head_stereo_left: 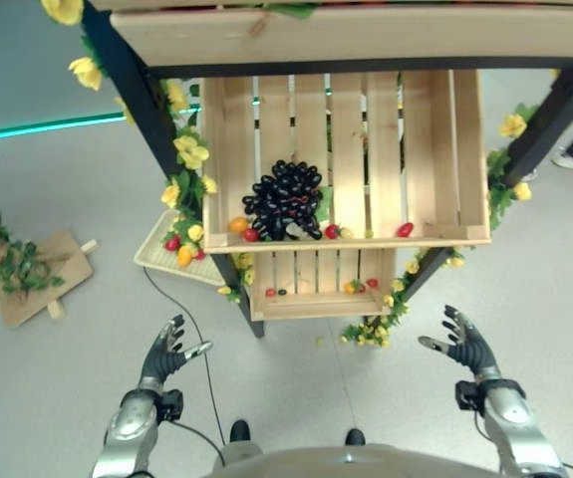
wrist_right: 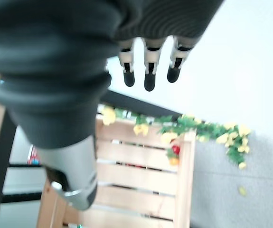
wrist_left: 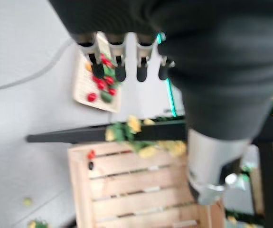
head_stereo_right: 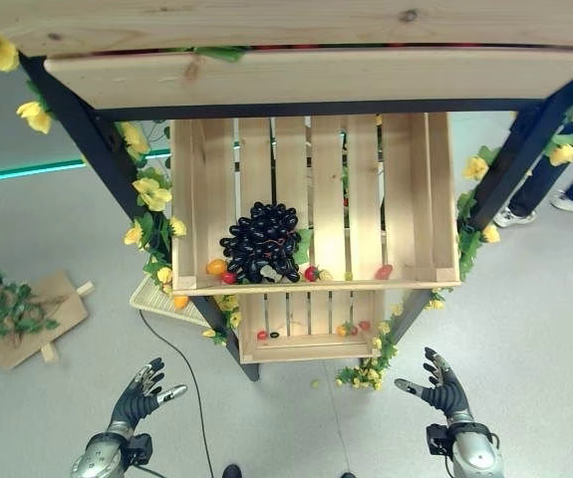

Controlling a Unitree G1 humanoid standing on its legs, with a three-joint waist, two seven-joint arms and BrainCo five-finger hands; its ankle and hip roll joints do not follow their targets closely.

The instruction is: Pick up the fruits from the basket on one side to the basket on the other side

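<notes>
Both hands, left hand [head_stereo_left: 166, 351] and right hand [head_stereo_left: 462, 342], hover empty with fingers spread below the crate [head_stereo_left: 470, 169] of grapes [head_stereo_left: 284, 197].

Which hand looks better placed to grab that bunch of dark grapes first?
Probably the left hand. The dark grapes lie toward the left side of the upper crate, nearer that hand. The right hand hangs open below the crate's right end, farther off. Both hands are open and empty.

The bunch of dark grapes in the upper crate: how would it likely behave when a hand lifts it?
The bunch of dark grapes is a loose heap of round berries, so it would probably sag and shift. Glossy skins suggest slipperiness. Lying against the crate front edge, freed berries might roll.
</notes>
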